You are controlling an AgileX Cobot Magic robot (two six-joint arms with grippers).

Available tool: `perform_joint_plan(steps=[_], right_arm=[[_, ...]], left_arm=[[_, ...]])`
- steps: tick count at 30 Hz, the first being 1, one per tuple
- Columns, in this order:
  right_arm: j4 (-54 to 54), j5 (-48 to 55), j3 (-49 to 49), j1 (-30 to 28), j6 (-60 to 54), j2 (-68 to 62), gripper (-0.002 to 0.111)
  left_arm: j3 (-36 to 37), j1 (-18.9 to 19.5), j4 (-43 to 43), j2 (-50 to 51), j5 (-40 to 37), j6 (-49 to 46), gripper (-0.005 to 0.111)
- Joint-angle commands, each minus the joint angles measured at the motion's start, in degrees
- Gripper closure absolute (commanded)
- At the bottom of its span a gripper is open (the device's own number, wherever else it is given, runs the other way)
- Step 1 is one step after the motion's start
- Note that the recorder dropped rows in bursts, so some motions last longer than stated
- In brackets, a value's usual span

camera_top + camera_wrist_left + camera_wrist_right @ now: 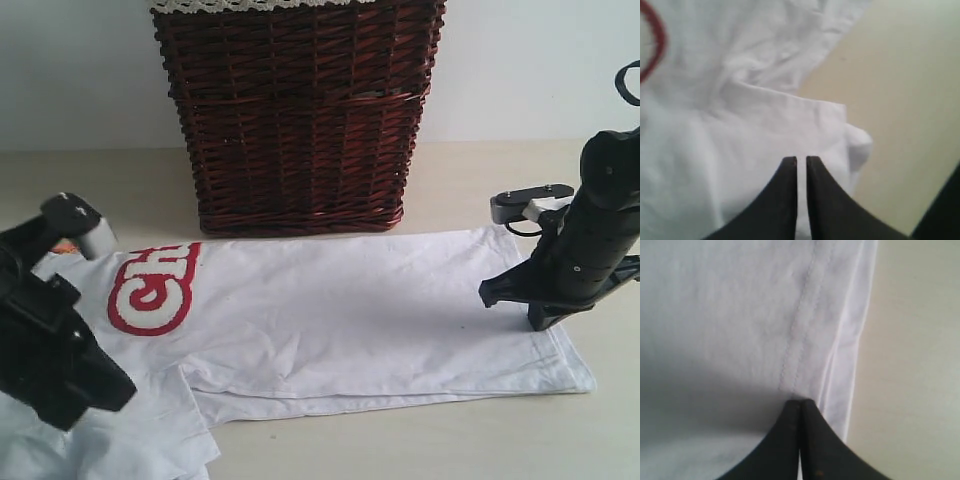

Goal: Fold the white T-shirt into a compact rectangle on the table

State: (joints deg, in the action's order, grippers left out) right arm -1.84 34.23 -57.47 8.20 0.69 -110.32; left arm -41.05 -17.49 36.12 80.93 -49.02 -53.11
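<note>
Over the near left corner of the tabletop (pixel 470 440), the left gripper (pixel 801 161) hangs above a rumpled sleeve, its jaws parted by only a thin slit, with nothing visibly between them. The white T-shirt (pixel 350 300) lies flat from there across the tabletop, folded lengthwise. Its red lettering (pixel 150 290) faces up near the left end. Behind it, at the far edge, stands a dark wicker basket (pixel 300 120). Toward the right edge, the right gripper (pixel 800 402) is closed tight, tips down on the stitched hem. I cannot tell whether it pinches cloth.
</note>
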Motion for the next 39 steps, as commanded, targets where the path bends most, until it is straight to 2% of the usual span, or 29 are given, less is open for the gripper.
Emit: perform_joint_plan(steps=[1,5,7,10,18,27,32,33,34,35,37,38,39], right_arm=[[-1.5,1.1,0.5,-0.5,0.1,0.6,0.108],[0.1,-0.5,0.5,-0.5,-0.1,1.0,0.108],[0.9,-1.1,0.5,-0.5,-0.7,1.0,0.108],[0.9,-1.2,0.5,-0.5,-0.7,1.0,0.108],[0.9,-1.0,0.5,-0.5,-0.7,1.0,0.108],[1.5,-1.1,0.5,-0.5,-1.7,1.0,0.108],[1.5,-1.1,0.5,-0.5,-1.7,1.0,0.108],[1.5,-1.1,0.5,-0.5,-1.7,1.0,0.108],[1.5,-1.1,0.5,-0.5,-1.8,1.0,0.108],[1.5,-1.1,0.5,-0.5,-1.9,1.0,0.108],[1.5,-1.2,0.5,-0.5,-1.9,1.0,0.108],[1.5,-1.2,0.5,-0.5,-1.9,1.0,0.108],[1.5,-1.2,0.5,-0.5,-1.9,1.0,0.108]], left_arm=[[0.4,-10.4,-3.1,-1.2,-2.1,3.2,0.087],[3.4,-16.8,-7.6,-1.3,-0.5,8.9,0.069],[5.8,-19.8,-9.4,-1.3,3.0,12.2,0.06],[9.3,-23.5,-10.9,-1.3,10.3,13.0,0.053],[11.7,-27.6,-19.4,2.6,26.0,22.5,0.045],[11.7,-34.2,-24.9,12.1,34.9,30.0,0.045],[11.7,-35.1,-25.6,12.8,36.2,31.1,0.046],[11.7,-35.1,-27.0,12.8,34.8,31.3,0.048],[11.7,-35.1,-28.6,12.8,32.6,32.9,0.059],[11.7,-35.1,-29.4,12.8,30.3,33.0,0.07],[9.8,-35.1,-29.8,12.8,22.2,33.0,0.104],[7.5,-35.1,-30.0,12.8,15.3,32.8,0.106],[6.0,-35.1,-30.0,12.8,12.0,32.8,0.107]])
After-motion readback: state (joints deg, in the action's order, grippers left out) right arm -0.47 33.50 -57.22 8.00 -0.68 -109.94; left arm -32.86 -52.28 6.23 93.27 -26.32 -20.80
